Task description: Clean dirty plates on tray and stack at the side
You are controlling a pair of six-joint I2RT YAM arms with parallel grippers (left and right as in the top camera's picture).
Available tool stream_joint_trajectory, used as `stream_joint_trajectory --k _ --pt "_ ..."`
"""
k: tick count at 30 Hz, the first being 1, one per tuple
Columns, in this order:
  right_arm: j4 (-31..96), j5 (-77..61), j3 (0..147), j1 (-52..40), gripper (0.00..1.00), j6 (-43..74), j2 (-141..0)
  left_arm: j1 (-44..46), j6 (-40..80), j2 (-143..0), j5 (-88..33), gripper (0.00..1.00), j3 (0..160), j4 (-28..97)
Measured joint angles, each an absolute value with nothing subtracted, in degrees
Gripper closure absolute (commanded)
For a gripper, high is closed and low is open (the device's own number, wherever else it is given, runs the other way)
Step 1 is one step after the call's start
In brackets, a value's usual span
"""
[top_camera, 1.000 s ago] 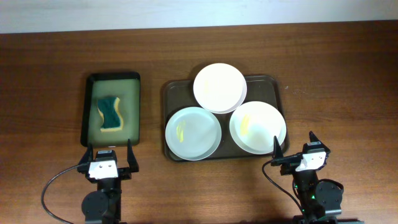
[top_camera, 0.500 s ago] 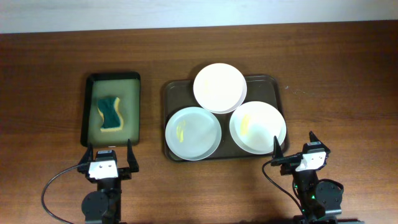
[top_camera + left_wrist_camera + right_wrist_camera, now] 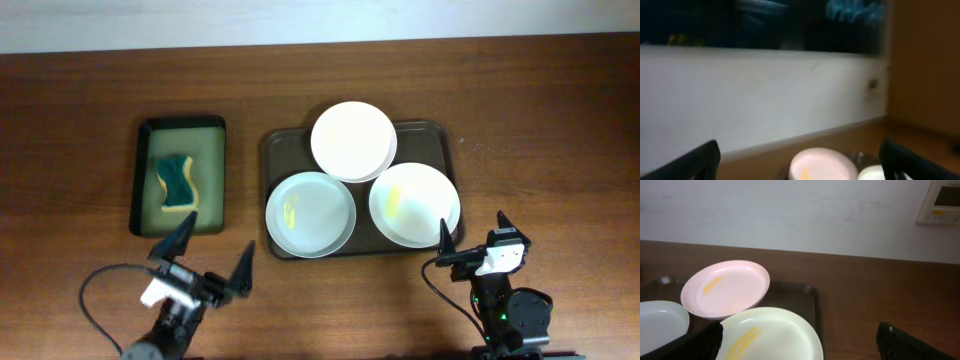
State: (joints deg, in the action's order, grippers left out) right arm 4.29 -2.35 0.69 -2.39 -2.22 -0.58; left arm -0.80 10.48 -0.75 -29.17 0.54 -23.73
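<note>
Three white plates lie on the dark brown tray (image 3: pixel 434 132). The back plate (image 3: pixel 352 141) rests tilted on the other two. The front left plate (image 3: pixel 310 214) and the front right plate (image 3: pixel 414 204) each show a yellow smear. My left gripper (image 3: pixel 211 256) is open and empty, in front of the tray's left end, turned to the right. My right gripper (image 3: pixel 472 236) is open and empty, just in front of the front right plate. The right wrist view shows the smeared front right plate (image 3: pixel 771 335) and the back plate (image 3: pixel 726 288). The left wrist view is blurred and shows a plate (image 3: pixel 823 164).
A smaller black tray (image 3: pixel 181 129) with a greenish inside stands left of the brown tray and holds a green and yellow sponge (image 3: pixel 177 182). Bare wooden table (image 3: pixel 545 150) lies right of the brown tray. A white wall runs along the back.
My left gripper has lifted and swung to the right, toward the brown tray. The right arm and the plates have not moved.
</note>
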Motion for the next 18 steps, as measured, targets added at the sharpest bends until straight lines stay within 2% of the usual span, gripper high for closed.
stream_joint_trajectory --k 2,5,8,11,14,18 --pt "4.25 -2.35 0.69 -2.39 0.02 -2.2 -0.58 -0.78 11.66 -0.6 -32.34 0.01 0.89 -36.91" --pt "4.27 -2.35 0.69 -2.39 0.02 -2.17 -0.58 -0.78 12.12 -0.73 -27.9 0.01 2.61 -34.37" --pt "4.27 -2.35 0.69 -2.39 0.02 -2.17 -0.64 -0.82 9.82 -5.56 -21.74 0.01 10.37 -21.63" --pt "4.08 -2.28 0.71 -2.37 0.02 -2.2 -0.73 -0.86 1.43 -20.32 -18.2 0.01 28.29 -2.72" --pt "4.27 -2.15 0.73 -2.35 0.02 -2.2 -0.62 -0.93 -3.6 -45.95 -13.39 0.01 55.77 28.42" --pt "4.29 -2.15 0.73 -2.35 0.02 -2.17 -0.62 -0.93 -5.54 -68.45 -11.07 0.01 71.13 48.38"
